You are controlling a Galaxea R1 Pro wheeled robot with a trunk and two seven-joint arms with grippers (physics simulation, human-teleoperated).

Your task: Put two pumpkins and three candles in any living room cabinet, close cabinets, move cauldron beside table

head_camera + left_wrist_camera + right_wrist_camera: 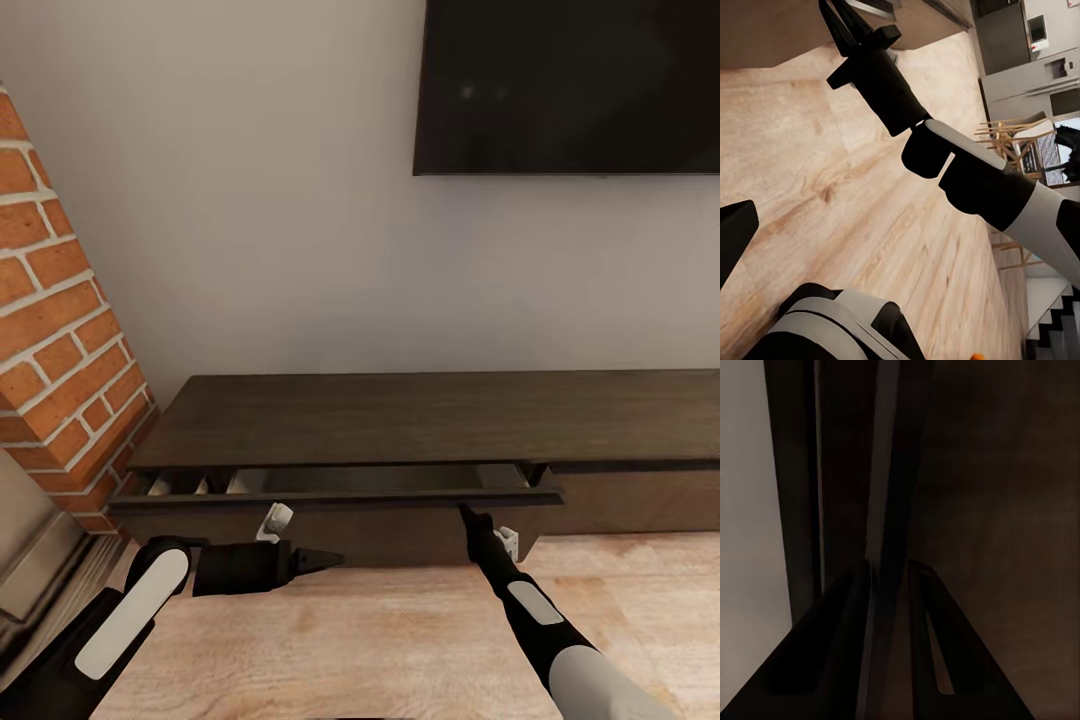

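— Drawer [335, 497] on the long dark cabinet [440, 415]: why does it stand partly out?
— The right gripper [466, 512] has its tip at the drawer's front edge. In the right wrist view the two fingers [840, 637] straddle that thin dark edge, so my guess is it is being pulled out or pushed in by the lip, there being no handle.
— Are those jaws clamped on it?
— Nearly together around the edge, but I cannot tell whether they actually pinch it.
— And the other arm?
— The left gripper [325, 559] hangs low over the wooden floor [400, 640], pointing sideways towards the right arm and holding nothing. Its jaws look wide open.
— Any pumpkins or candles?
— Only pale slats show in the drawer's gap. A scrap of orange sits at the bottom edge of the left wrist view, too small to name.
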